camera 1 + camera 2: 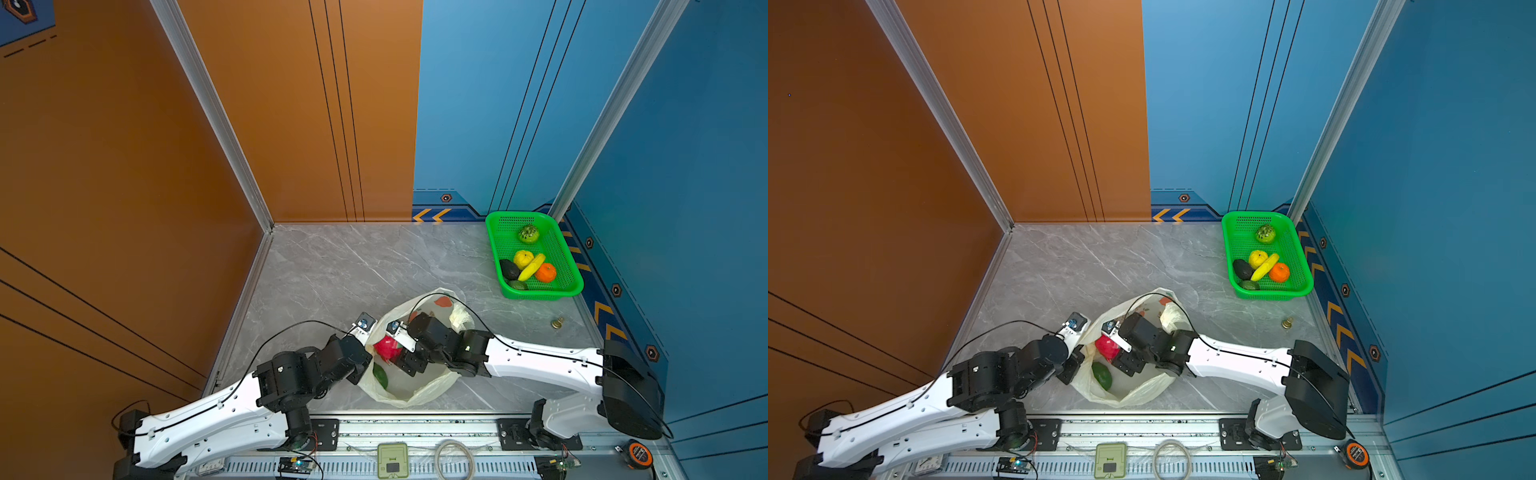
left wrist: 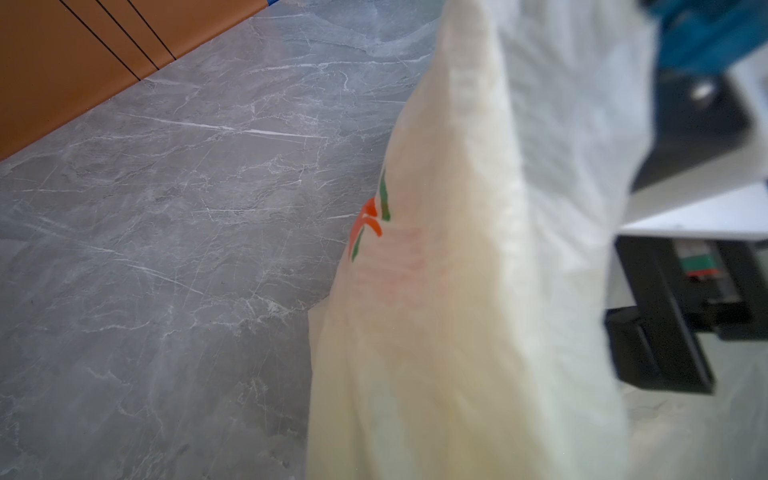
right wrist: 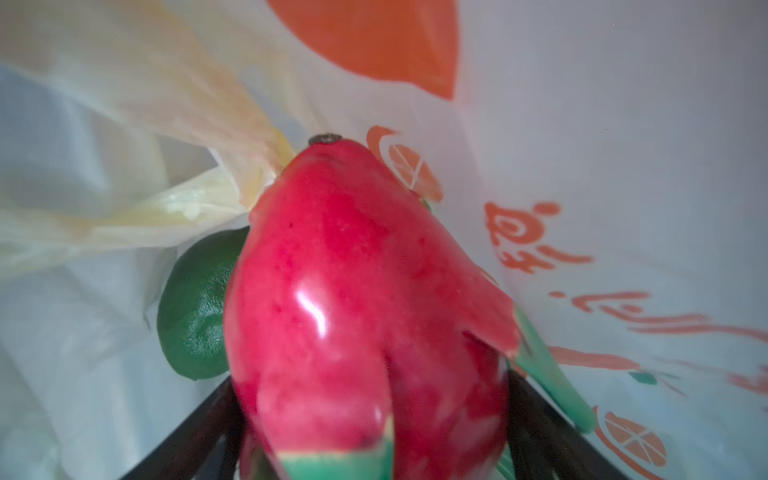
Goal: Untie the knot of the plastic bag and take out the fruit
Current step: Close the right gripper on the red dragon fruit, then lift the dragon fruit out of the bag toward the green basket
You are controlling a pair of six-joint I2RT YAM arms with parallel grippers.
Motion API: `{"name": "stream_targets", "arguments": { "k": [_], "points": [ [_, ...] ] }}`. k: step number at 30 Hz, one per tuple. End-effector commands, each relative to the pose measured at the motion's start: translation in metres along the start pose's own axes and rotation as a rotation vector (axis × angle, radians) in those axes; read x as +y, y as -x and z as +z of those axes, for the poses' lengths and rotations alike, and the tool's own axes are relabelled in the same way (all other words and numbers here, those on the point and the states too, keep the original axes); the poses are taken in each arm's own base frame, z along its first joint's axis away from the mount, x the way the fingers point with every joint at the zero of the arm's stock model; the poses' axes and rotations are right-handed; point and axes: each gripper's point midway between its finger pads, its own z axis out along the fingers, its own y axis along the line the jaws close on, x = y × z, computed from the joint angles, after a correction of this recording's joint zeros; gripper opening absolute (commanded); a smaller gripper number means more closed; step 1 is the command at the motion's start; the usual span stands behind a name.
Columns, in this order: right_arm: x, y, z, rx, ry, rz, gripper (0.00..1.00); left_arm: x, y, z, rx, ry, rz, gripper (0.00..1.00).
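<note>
The plastic bag (image 1: 415, 392) lies on the grey floor with its mouth open; no knot shows. My left gripper (image 1: 365, 368) is shut on the bag's left edge, and the pale film (image 2: 457, 291) hides its jaws in the left wrist view. My right gripper (image 3: 374, 415) reaches into the bag, its black fingers (image 3: 536, 415) pressed on both sides of the pink-red dragon fruit (image 3: 353, 291), also seen in a top view as the dragon fruit (image 1: 387, 348). A green avocado (image 3: 195, 316) lies beside it inside the bag.
The green basket (image 1: 575, 286) at the back right holds a bumpy green fruit (image 1: 528, 234), a yellow citrus (image 1: 523, 258), a banana (image 1: 532, 267), an orange (image 1: 545, 273) and two avocados. A small brass object (image 1: 557, 323) sits near the right wall.
</note>
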Motion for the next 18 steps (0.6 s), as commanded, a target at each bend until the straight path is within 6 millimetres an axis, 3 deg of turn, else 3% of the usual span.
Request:
{"name": "stream_targets", "arguments": {
  "k": [1,8,18],
  "points": [
    [-0.008,0.008,-0.023,-0.047,-0.043,0.048,0.57,0.008,0.013,-0.005,-0.044,0.032,-0.019,0.00],
    [-0.011,0.016,-0.053,-0.116,-0.039,0.078,0.58,0.012,0.015,-0.003,-0.041,0.069,-0.016,0.00],
    [-0.023,0.040,-0.076,-0.252,-0.038,0.153,0.59,0.018,0.027,0.006,-0.046,0.134,-0.024,0.00]
  ]
}}
